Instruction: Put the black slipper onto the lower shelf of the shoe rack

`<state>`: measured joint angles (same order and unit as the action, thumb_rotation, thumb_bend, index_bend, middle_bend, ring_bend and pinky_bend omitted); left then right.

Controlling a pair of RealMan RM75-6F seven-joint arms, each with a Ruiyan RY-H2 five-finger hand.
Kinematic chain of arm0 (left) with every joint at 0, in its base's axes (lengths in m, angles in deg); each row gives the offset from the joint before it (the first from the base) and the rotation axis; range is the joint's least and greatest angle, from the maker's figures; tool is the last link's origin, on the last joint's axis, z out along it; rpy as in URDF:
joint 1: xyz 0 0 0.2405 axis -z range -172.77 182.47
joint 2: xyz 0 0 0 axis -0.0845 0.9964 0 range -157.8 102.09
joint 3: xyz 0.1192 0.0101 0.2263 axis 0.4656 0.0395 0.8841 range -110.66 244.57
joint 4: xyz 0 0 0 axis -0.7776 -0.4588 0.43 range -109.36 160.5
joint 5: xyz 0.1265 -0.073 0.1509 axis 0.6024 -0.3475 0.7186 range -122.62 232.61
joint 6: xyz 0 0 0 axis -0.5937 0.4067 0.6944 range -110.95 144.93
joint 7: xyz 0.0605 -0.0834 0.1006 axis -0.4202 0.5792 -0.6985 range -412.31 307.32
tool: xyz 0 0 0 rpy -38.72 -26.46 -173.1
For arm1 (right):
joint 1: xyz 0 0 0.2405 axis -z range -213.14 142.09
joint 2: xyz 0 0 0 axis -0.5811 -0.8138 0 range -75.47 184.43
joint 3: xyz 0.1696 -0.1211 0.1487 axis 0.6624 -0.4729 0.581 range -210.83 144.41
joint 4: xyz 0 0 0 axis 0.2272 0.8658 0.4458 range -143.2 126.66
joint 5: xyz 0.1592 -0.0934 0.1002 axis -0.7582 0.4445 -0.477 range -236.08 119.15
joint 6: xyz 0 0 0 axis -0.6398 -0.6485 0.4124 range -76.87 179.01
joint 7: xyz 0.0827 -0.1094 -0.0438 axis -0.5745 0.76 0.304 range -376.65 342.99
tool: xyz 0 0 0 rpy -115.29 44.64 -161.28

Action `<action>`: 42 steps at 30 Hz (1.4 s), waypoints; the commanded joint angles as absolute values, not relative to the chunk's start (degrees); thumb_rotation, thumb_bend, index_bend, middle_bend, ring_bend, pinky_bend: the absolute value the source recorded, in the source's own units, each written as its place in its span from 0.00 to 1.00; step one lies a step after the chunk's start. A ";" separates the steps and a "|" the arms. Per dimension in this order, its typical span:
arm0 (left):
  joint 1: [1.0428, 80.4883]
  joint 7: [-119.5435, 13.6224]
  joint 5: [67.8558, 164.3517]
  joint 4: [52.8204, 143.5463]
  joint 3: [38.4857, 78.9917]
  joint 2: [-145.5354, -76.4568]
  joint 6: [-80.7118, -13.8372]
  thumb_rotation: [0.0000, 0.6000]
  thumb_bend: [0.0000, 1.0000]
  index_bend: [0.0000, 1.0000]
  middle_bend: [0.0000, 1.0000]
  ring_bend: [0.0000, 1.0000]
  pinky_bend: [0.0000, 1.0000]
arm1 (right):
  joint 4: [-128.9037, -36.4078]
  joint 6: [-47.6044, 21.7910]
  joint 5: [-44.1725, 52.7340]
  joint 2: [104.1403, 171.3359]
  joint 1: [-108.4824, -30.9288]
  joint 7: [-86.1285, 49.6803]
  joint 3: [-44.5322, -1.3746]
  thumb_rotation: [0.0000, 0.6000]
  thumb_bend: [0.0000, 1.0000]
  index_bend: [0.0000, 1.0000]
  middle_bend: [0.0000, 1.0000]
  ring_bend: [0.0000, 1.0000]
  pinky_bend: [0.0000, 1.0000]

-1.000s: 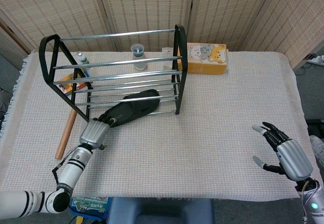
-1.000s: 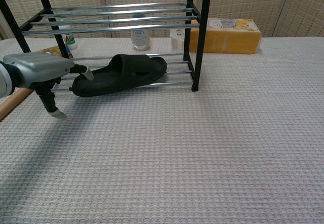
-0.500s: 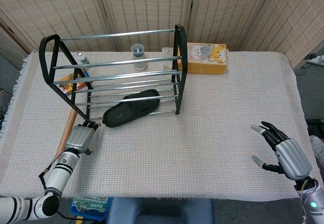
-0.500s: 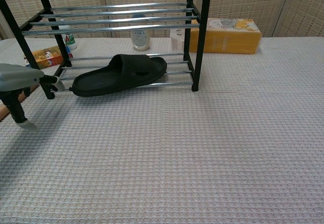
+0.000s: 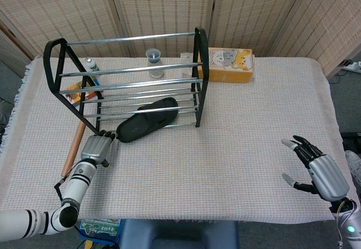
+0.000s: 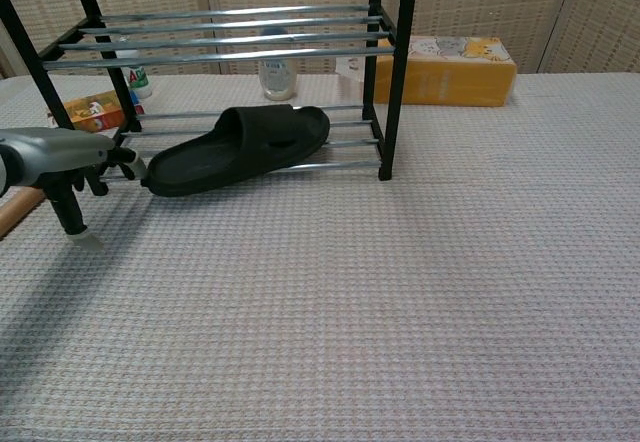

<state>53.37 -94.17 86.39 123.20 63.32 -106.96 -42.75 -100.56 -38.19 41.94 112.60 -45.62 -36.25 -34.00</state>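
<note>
Your slipper [image 5: 146,121] lies slantwise across the rack's [image 5: 197,63] lower shelf, its heel end poking past the front bar toward your left hand [image 5: 97,148]. That hand sits just beside the heel, fingers loosely curled and holding nothing; whether a fingertip touches the heel, you cannot tell. A stick [image 5: 75,146] lies just outside it. Your right hand [image 5: 316,170] hovers well apart near the worktop's [image 5: 237,142] front right edge, fingers spread, holding nothing, with bare cloth between the hands.
</note>
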 commanded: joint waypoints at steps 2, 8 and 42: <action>54.03 -94.11 86.55 124.44 62.86 -107.37 -42.37 1.00 0.13 0.18 0.20 0.13 0.34 | -100.71 -38.28 41.94 112.47 -45.54 -36.16 -34.00 1.00 0.27 0.10 0.20 0.14 0.24; 55.04 -93.87 87.12 127.04 62.25 -107.54 -41.98 1.00 0.13 0.18 0.20 0.13 0.34 | -100.90 -38.53 41.91 112.35 -45.33 -36.03 -34.00 1.00 0.27 0.10 0.20 0.14 0.24; 66.42 -96.44 82.18 124.69 58.76 -116.03 -39.80 1.00 0.13 0.18 0.20 0.13 0.34 | -100.79 -39.51 41.47 112.15 -44.25 -36.18 -33.91 1.00 0.27 0.10 0.20 0.14 0.24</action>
